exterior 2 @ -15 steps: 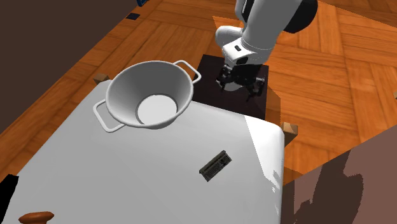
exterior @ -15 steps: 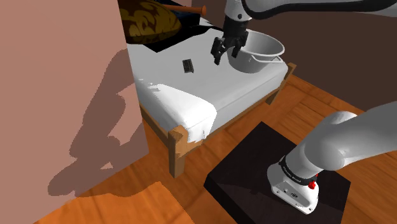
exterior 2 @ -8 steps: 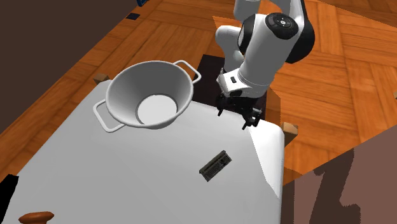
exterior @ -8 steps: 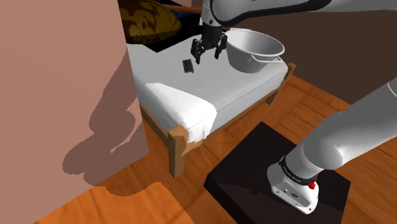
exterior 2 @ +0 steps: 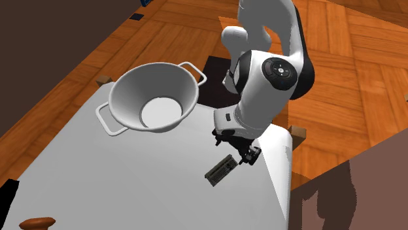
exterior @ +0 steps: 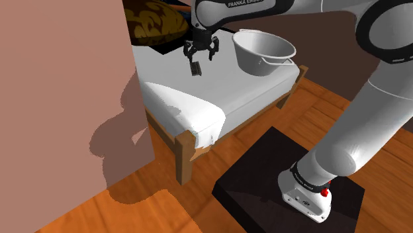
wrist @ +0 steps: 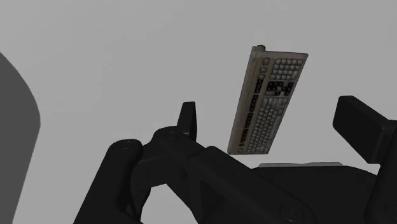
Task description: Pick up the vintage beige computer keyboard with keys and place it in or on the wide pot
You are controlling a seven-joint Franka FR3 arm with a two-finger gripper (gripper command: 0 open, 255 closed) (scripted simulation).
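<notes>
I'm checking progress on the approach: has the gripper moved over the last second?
Yes. In the shoulder view the gripper has shifted left, away from the pot, and now hovers open just above the keyboard.

A wood-framed bed [exterior: 198, 106] under a white cover stands on a warm parquet floor [exterior: 132, 205], with a dark, gold-patterned pillow [exterior: 155, 20] at its head. A pink wall [exterior: 59, 99] at the shoulder view's left carries a broad shadow; a dark brown wall [exterior: 318, 40] rises behind.
</notes>
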